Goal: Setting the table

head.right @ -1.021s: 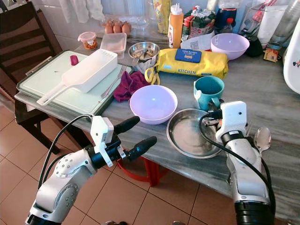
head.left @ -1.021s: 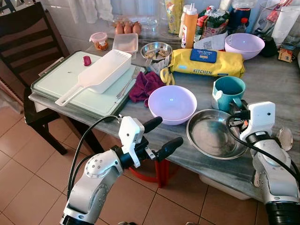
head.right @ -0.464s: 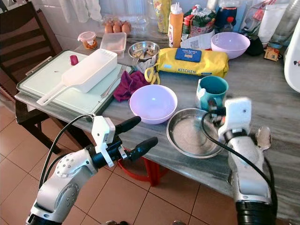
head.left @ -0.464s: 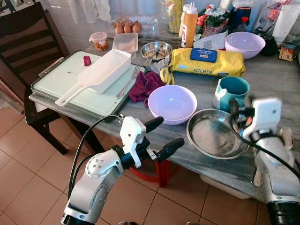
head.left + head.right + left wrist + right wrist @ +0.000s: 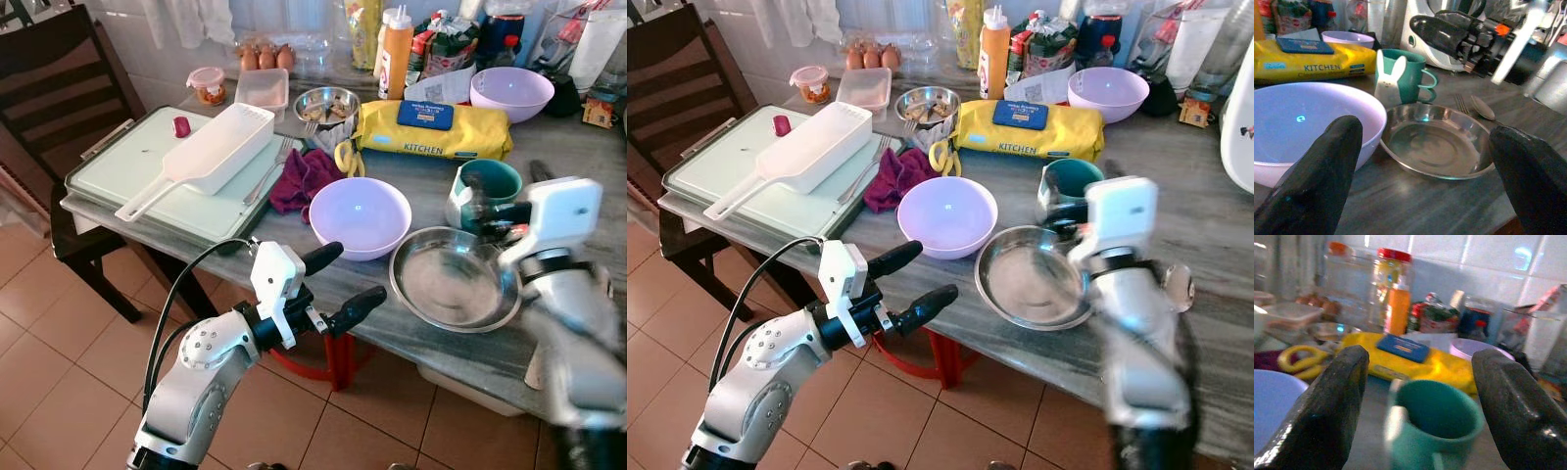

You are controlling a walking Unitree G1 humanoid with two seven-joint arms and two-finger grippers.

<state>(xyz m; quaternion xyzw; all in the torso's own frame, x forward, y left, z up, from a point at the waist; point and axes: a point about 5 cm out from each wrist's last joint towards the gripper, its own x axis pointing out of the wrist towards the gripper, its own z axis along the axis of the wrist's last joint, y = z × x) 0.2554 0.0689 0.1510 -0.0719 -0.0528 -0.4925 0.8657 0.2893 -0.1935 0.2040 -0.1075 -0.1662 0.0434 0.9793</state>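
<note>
Mug [image 5: 1070,182] just beyond spread right tool [image 5: 1415,396], steel bowl [image 5: 1029,279] beside

grey table [image 5: 578,166] | lilac bowl [image 5: 360,216] | steel dish [image 5: 453,279] | teal mug [image 5: 485,188]

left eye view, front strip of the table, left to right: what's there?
white strainer → maroon cloth → lilac bowl → steel plate → right gripper, by the teal mug
</note>
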